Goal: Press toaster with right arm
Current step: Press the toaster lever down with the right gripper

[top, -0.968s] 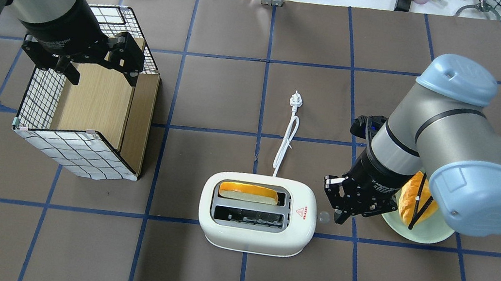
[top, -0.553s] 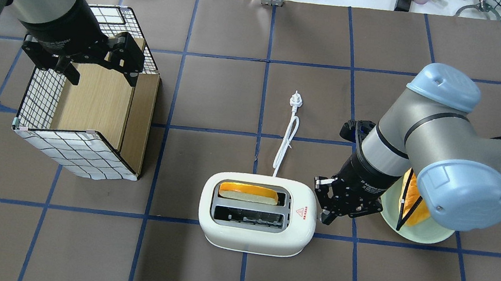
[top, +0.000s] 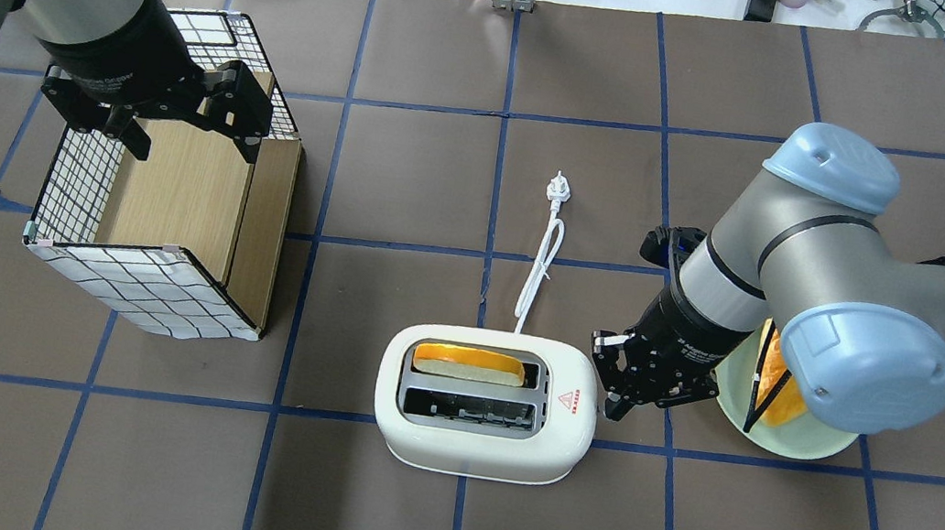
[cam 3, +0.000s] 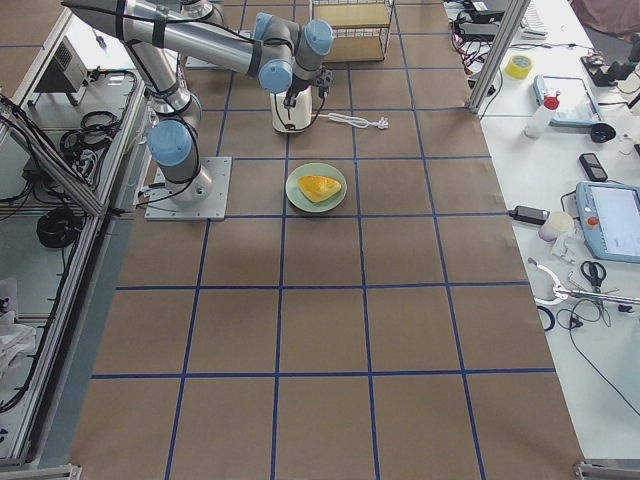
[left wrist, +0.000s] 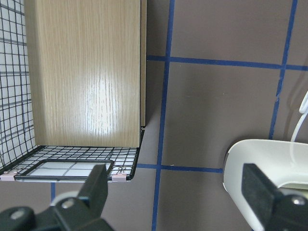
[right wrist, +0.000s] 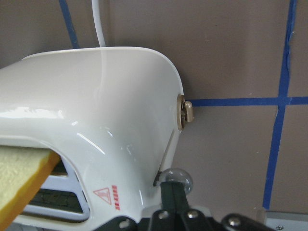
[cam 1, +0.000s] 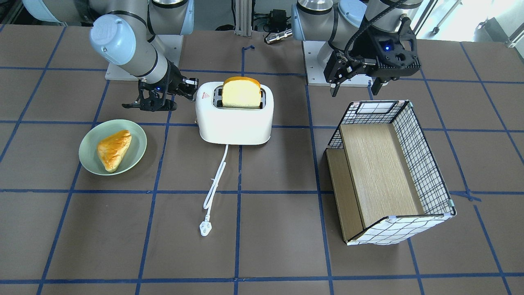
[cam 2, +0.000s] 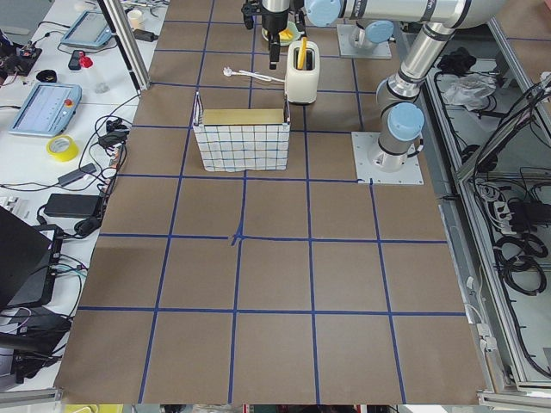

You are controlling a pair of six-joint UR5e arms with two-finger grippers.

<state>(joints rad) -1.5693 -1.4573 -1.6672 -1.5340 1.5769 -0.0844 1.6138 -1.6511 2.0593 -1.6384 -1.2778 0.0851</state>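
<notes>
The white toaster [top: 481, 437] stands at the table's middle front, a bread slice [top: 468, 363] upright in its far slot; it also shows in the front view [cam 1: 234, 119]. My right gripper [top: 610, 406] is shut, its tip at the toaster's right end. In the right wrist view the gripper [right wrist: 171, 192] touches the clear lever knob [right wrist: 176, 178] from above, next to a brass dial [right wrist: 185, 111]. My left gripper [top: 190, 137] is open and empty above the wire basket [top: 154, 294].
A green plate [cam 1: 88, 151] with a pastry [cam 1: 114, 149] lies right of the toaster, under my right arm. The toaster's white cord and plug [top: 557, 189] run away from it toward the far side. The basket stands at the left.
My right gripper has moved left to the toaster's end and now covers the clear knob that showed beside it. The bread slice stands as before. The left arm has not moved.
</notes>
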